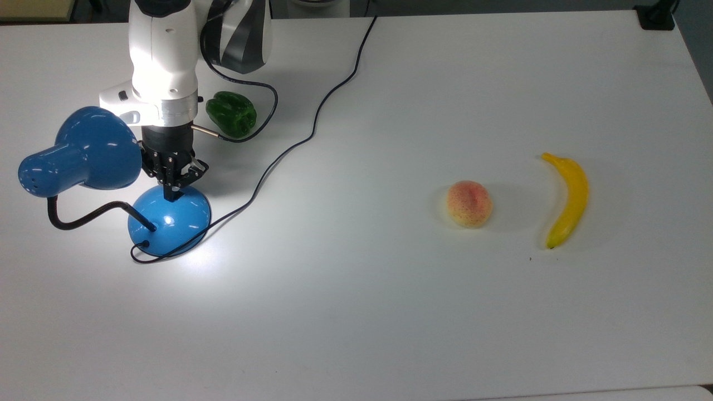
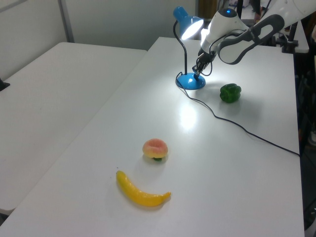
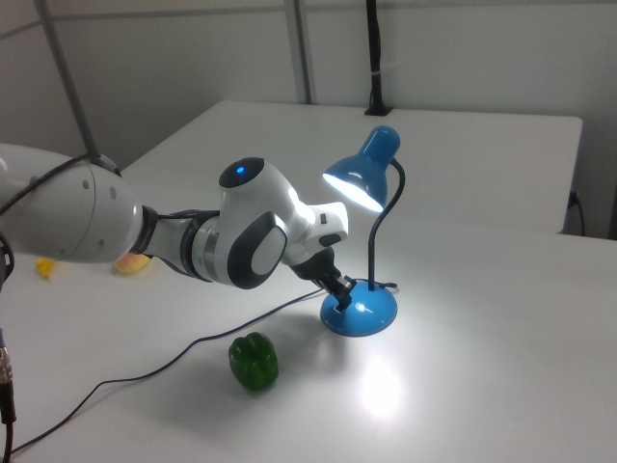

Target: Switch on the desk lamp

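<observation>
In the top view the arm's upper links are cut off at the frame's top edge; the wrist slants downward, the gripper (image 1: 171, 192) with fingers pinched together, tip on the domed base of the desk lamp (image 1: 169, 219) near the table's (image 1: 390, 312) left end. In the left view the lamp (image 2: 191, 81) stands at the far end, its shade glowing. In the right view the gripper (image 3: 344, 293) meets the base, and a bright pool lies on the table.

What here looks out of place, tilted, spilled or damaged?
Nothing stands out. The lamp stands upright and lit, the gripper at its base. The pepper, peach and banana lie apart on the table, all whole.
</observation>
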### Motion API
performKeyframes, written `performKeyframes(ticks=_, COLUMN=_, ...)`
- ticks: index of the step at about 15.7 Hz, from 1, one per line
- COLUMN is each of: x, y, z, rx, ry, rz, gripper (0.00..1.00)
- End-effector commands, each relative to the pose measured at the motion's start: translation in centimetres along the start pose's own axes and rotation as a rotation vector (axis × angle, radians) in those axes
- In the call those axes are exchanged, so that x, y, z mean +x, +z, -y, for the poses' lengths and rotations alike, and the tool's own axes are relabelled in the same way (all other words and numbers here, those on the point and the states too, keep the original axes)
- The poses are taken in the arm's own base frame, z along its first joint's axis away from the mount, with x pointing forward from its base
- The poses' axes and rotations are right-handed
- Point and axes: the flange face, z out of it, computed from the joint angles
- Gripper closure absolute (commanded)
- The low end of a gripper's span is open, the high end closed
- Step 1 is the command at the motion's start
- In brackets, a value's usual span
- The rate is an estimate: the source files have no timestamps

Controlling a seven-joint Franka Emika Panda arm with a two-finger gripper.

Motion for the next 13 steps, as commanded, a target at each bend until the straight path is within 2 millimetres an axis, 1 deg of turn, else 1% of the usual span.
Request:
performKeyframes(ticks=1, x=0.2, y=0.6, z=-0.1, rx=-0.011, ry=-0.001, rz=-0.025, gripper=1.0)
performKeyframes(ticks=4, x=0.1, y=-0.3, z=-0.3, rx=-0.014, ry=0.004, rz=-0.017, gripper=1.0)
performKeyframes(ticks=6, x=-0.6, y=-1.4, z=-0.5, rx=-0.017, ry=0.007, rz=0.007, gripper=1.0)
performKeyframes(ticks=8, x=-1.4, y=-2.3, z=-0.6, rx=-0.03, ry=0.009, rz=0.072, gripper=1.0)
performKeyframes(ticks=11, x=-1.7, y=-4.6, z=-0.4, rx=-0.046, ry=0.018, rz=0.169, gripper=1.0)
performKeyframes(ticks=13, x=-2.0, y=-6.2, z=0.7, rx=-0.048, ry=0.005, rz=0.22, gripper=1.0)
